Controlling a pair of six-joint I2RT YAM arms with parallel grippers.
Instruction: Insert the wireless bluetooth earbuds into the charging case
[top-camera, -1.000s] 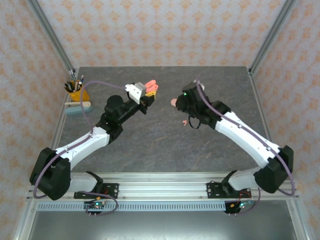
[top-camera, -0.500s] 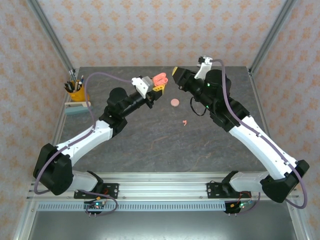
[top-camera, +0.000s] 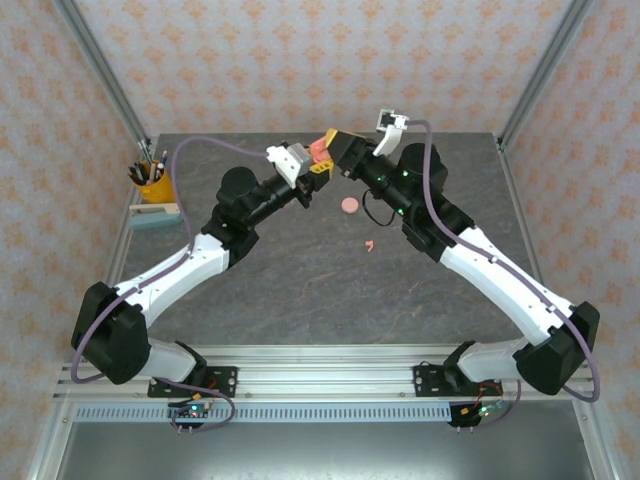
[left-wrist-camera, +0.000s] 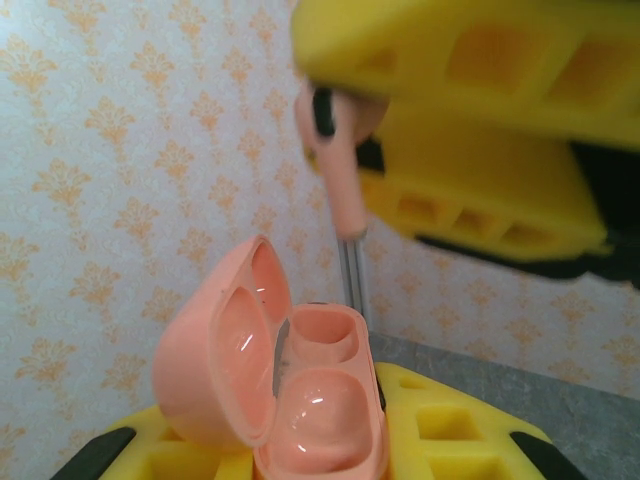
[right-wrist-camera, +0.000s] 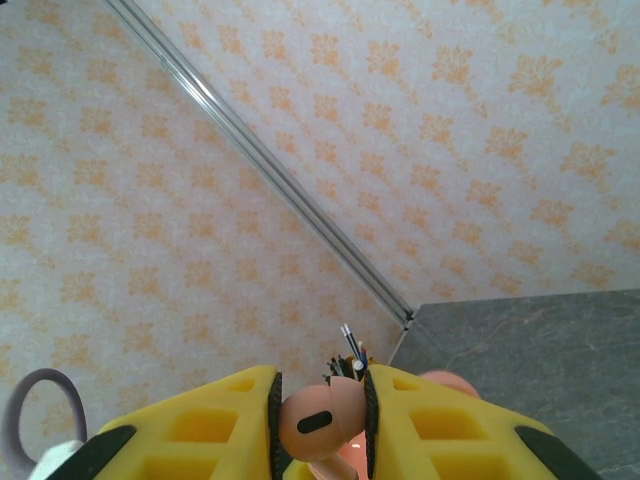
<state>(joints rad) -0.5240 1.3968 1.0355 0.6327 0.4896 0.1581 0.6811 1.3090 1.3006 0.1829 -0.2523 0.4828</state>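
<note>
My left gripper (top-camera: 316, 164) is raised over the back of the table, shut on the charging case (top-camera: 320, 152). The pink case (left-wrist-camera: 290, 390) stands with its lid open and both wells empty between my yellow fingers (left-wrist-camera: 440, 440). My right gripper (top-camera: 336, 146) hangs just beside and above it, shut on one of the earbuds (right-wrist-camera: 318, 420). In the left wrist view that earbud (left-wrist-camera: 338, 160) points its stem down above the case. A second earbud (top-camera: 369, 245) lies on the table. My right gripper (right-wrist-camera: 320, 425) pinches the bud's head.
A small round pink piece (top-camera: 349, 205) lies on the grey table (top-camera: 300, 290) below the grippers. A yellow pen cup (top-camera: 150, 186) and a pale block (top-camera: 156, 216) stand at the left edge. Metal frame posts (top-camera: 540, 75) rise at the back corners.
My right arm has lifted higher and swung back and left with an earbud, up to the open case. My left gripper has drifted right and back with the case.
</note>
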